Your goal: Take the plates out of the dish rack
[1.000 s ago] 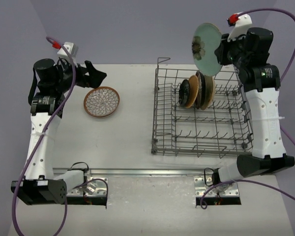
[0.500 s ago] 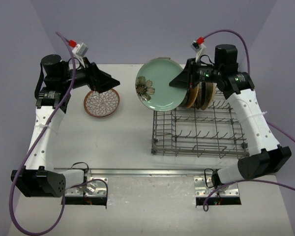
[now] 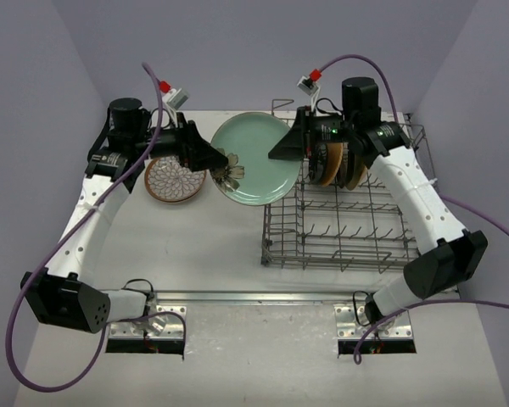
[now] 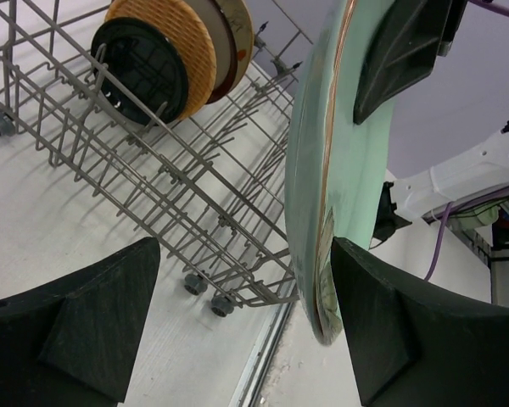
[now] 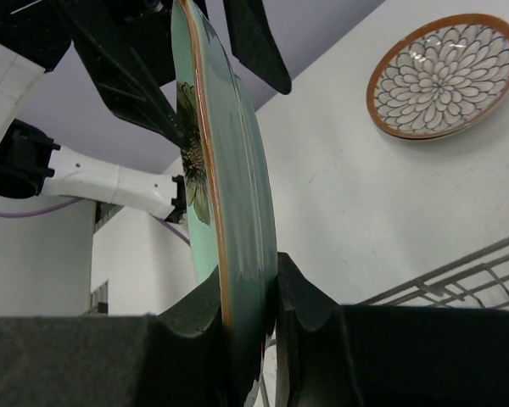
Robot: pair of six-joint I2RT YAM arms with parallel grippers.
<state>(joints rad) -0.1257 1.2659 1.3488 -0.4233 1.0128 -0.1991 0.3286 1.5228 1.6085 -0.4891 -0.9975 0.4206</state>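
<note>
One pale green plate [image 3: 256, 163] held tilted in air beside dish rack [image 3: 348, 231]: right gripper [image 3: 277, 153] reaching left, clamped on its rim; left gripper [image 3: 226, 162] reaching right, spread wide astride opposite edge.

We see a white desk [image 3: 212, 246] with a metal rail [image 3: 263, 297] running along its near edge, bolted metal plates [image 3: 171, 315] just nearer than that, and plain lavender walls [image 3: 237, 51] behind.
</note>
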